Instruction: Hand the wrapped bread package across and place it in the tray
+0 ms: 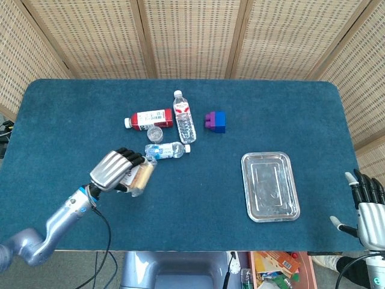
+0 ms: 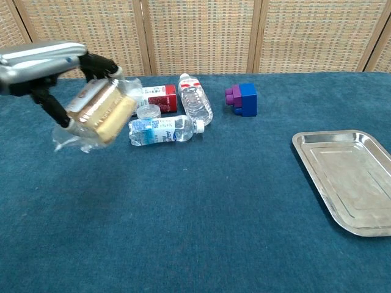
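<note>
Wicker screens close off the far side of my blue cloth table (image 1: 72, 132).

Head view. My left hand (image 1: 114, 170) grasps the bread (image 1: 142, 176), fingers wrapped over the top and the loaf end showing to the right. It sits left of centre, near the lying water bottle (image 1: 165, 150); whether it is off the cloth I cannot tell from this angle. I read the grip as a top clasp. The tray (image 1: 270, 186) lies well to the right, beyond what I judge this arm can comfortably reach, hence the handover. My right hand (image 1: 368, 208) waits at the table's right edge with fingers spread and nothing in them. Behind the lying bottle stand a small cup (image 1: 154, 133), a red bottle (image 1: 150, 118) on its side, a second water bottle (image 1: 183, 115) and a purple-blue block (image 1: 216, 121), all well apart from the tray.

Chest view. Left hand (image 2: 46, 64) holds the bread (image 2: 101, 111) tilted and clear of the cloth, wrapper tail hanging loose at lower left. I carry it high, I judge, to bring it to the middle of the table, in front of the bottles. Tray (image 2: 348, 177) is bare at right. My right hand does not show here.
</note>
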Robot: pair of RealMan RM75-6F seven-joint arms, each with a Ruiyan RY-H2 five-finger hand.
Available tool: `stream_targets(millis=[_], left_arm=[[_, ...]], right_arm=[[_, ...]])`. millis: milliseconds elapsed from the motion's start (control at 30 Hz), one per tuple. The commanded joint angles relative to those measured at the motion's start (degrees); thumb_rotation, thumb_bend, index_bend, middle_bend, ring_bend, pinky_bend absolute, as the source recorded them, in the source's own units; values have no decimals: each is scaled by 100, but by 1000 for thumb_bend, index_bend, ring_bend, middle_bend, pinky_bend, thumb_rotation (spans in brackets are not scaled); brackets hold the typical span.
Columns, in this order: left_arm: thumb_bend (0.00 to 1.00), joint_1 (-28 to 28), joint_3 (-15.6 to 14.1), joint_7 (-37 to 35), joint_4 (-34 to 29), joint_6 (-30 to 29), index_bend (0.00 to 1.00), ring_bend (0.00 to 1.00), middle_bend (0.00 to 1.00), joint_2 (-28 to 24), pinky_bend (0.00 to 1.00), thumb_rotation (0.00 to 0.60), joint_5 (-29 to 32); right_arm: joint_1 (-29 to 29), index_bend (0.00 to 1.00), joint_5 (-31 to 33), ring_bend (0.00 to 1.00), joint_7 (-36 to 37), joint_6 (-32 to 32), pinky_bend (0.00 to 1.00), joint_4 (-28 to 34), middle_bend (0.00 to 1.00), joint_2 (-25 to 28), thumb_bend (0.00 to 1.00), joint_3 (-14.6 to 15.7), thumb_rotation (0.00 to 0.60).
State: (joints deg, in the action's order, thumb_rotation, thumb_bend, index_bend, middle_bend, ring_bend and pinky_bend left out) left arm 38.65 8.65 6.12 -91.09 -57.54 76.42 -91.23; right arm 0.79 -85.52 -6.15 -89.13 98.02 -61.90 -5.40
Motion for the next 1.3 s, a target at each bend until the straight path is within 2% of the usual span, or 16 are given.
stream_targets(millis=[33, 233, 300, 333, 367, 400, 467, 533, 733, 833, 967, 1033, 1167, 1300], left_arm=[[0, 569, 104, 637, 106, 650, 592, 385, 553, 719, 365, 600, 259], [0, 1097, 303, 1349, 860, 1068, 583, 385, 552, 1721, 365, 600, 691], [0, 1283, 364, 1549, 1099, 1171, 504, 384, 523, 2056, 364, 600, 828], [0, 1375, 417, 1624, 1195, 1186, 402, 363, 462, 2218, 349, 600, 870], [0, 1412, 445, 1650, 1238, 1209, 258, 295, 349, 2305, 304, 600, 960], [0, 1441, 456, 1679, 1224, 1267, 126, 183, 202, 2337, 226, 600, 1082], [0, 1471, 478, 1742, 1062, 1393, 5, 29, 30, 2276, 76, 600, 1313], [0, 1452, 528, 1797, 794, 1359, 0, 0, 0, 2140, 6, 600, 1499], [0, 1099, 656, 1845, -66, 778, 0, 0, 0, 1325, 0, 600, 1718], [0, 744, 625, 1880, -546, 298, 0, 0, 0, 650, 0, 600, 1627], [0, 138, 438, 1965, -1128, -312, 0, 0, 0, -361, 0, 600, 1567], [0, -495, 253, 1767, -1328, -935, 0, 0, 0, -1017, 0, 600, 1587], [0, -1064, -9, 1257, -1297, -1413, 0, 0, 0, -1490, 0, 600, 1458], [0, -1501, -184, 1217, -977, -1944, 0, 0, 0, -1545, 0, 600, 1390]], right_arm=[[23, 0, 40, 0, -37, 39, 0, -13, 0, -22, 0, -9, 600], [85, 0, 178, 0, -129, 166, 0, -38, 0, -72, 0, -41, 600], [108, 0, 230, 0, -158, 200, 0, -50, 0, -87, 0, -61, 600], [124, 0, 262, 0, -179, 236, 0, -64, 0, -97, 0, -66, 600], [135, 0, 279, 0, -188, 258, 0, -68, 0, -103, 0, -68, 600], [145, 0, 294, 0, -198, 277, 0, -72, 0, -108, 0, -68, 600], [156, 0, 306, 0, -208, 297, 0, -78, 0, -114, 0, -67, 600], [163, 0, 301, 0, -224, 298, 0, -74, 0, -113, 0, -63, 600], [227, 0, 195, 0, -307, 374, 0, -36, 0, -116, 0, -9, 600], [369, 0, 19, 0, -412, 541, 0, -49, 0, -75, 0, 33, 600], [751, 0, -429, 0, -466, 909, 0, -100, 0, 53, 0, 56, 600], [1290, 0, -1047, 0, -138, 1391, 0, -197, 0, 143, 0, 76, 600], [1914, 0, -1666, 0, 289, 1902, 0, -481, 0, 123, 0, 135, 600], [2492, 0, -2132, 0, 172, 2376, 0, -707, 0, -64, 0, 139, 600]])
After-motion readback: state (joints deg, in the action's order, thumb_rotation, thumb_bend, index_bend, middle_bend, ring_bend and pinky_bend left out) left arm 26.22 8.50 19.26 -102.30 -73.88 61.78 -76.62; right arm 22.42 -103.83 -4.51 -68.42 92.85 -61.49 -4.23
